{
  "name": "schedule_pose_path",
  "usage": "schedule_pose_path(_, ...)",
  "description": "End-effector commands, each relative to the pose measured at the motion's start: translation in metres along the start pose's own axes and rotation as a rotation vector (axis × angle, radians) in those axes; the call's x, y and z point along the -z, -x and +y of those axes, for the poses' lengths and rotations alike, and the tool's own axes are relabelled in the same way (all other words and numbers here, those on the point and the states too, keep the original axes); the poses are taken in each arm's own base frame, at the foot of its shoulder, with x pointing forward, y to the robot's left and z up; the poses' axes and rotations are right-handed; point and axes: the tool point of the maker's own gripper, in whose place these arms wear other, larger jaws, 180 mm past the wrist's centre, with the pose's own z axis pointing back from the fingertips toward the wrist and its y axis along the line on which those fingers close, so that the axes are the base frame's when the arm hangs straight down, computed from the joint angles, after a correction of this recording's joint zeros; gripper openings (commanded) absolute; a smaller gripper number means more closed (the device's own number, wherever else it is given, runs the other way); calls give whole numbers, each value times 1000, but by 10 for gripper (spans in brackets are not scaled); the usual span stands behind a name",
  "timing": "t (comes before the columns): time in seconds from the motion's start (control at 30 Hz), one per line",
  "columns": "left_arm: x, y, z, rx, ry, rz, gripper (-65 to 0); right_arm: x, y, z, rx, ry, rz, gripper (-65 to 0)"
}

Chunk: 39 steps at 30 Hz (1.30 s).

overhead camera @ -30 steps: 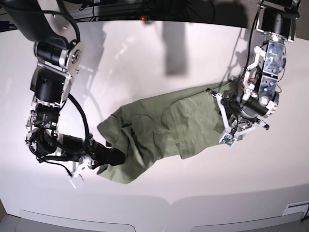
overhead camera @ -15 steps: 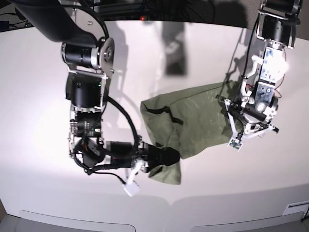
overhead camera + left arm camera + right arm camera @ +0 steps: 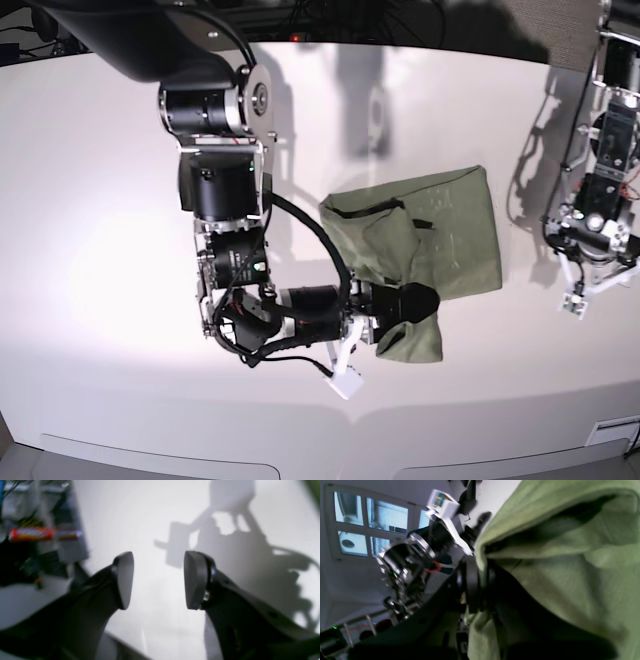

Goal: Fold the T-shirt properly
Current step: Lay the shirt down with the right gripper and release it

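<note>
mid-fold: right gripper [image 3: 480, 585] clamped on t-shirt [image 3: 440, 235] edge, left gripper [image 3: 158, 580] parted, empty; next, lay and release.

I see a white table [image 3: 120, 230] filling the frame | lying on it: one green T-shirt [image 3: 450, 235], bunched right of centre | my arms' shadows on the upper part

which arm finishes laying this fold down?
Right. Its pincer is shut on the T-shirt edge, over the cloth. The left pincer is open, empty, off to the side above bare table.
</note>
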Motion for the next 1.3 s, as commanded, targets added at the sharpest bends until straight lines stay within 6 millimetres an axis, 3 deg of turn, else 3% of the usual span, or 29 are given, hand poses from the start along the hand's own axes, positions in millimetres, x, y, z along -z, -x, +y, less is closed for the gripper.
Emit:
schedule_pose_path(0.0, -3, -9, 23, -25, -60, -25, -334, -1, -20, 14, -50, -25, -33, -650)
schedule_pose_path(0.13, -1, -2, 42, -37, -105, -8, -334, 0, -19, 14, -50, -23, -28, -650)
schedule_pose_path(0.4, -1, -3, 32, -61, -51, -12, -334, 1, -18, 14, -52, -24, -22, -650)
schedule_pose_path(0.5, -1, -3, 32, -61, -51, -12, -334, 6, -15, 18, -61, -37, -6, -573)
schedule_pose_path(0.77, -1, -3, 32, -61, -51, -11, -333, 31, -8, 68, -96, -245, 37, -424)
schedule_pose_path(0.9, -1, -2, 32, -61, -51, -6, -333, 38, -4, 81, -100, -296, 58, -422)
schedule_pose_path(1.03, -1, -1, 30, -66, -41, -4, -334, 34, -11, 87, -98, -329, 29, -422)
schedule_pose_path(1.13, -1, -6, 17, -136, 36, -25, -334, 30, -19, 79, -110, -279, 11, -422)
schedule_pose_path(1.27, -13, -26, -7, -195, 144, -95, -334, 28, -35, 20, -171, 54, -25, -422)
